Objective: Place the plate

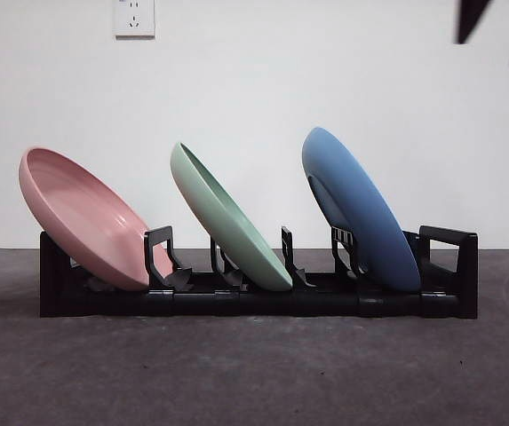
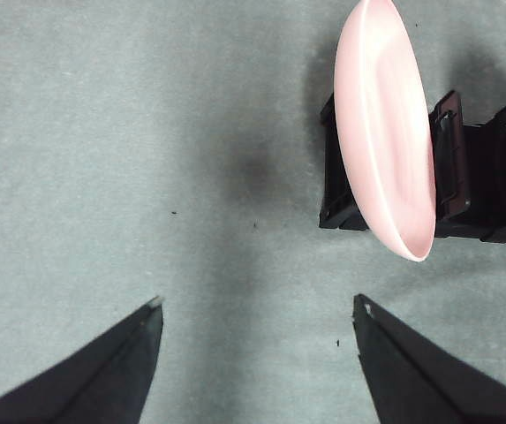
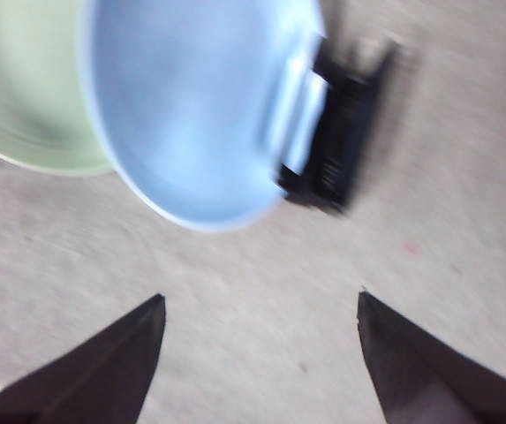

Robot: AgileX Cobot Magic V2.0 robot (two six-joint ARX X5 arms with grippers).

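Three plates lean in a black rack (image 1: 449, 284): a pink plate (image 1: 85, 217) at the left, a green plate (image 1: 227, 222) in the middle, a blue plate (image 1: 361, 209) at the right. My right gripper (image 3: 260, 305) hangs open above the table beside the blue plate (image 3: 191, 106), holding nothing; its black tips (image 1: 494, 27) show at the front view's top right corner. My left gripper (image 2: 257, 305) is open and empty over bare table, a short way from the pink plate (image 2: 385, 124) and the rack's end (image 2: 341, 208).
The grey table (image 1: 254, 373) stretches in front of the rack. A white wall with a socket (image 1: 134, 18) stands behind. The green plate's rim (image 3: 23, 88) shows beside the blue one in the right wrist view.
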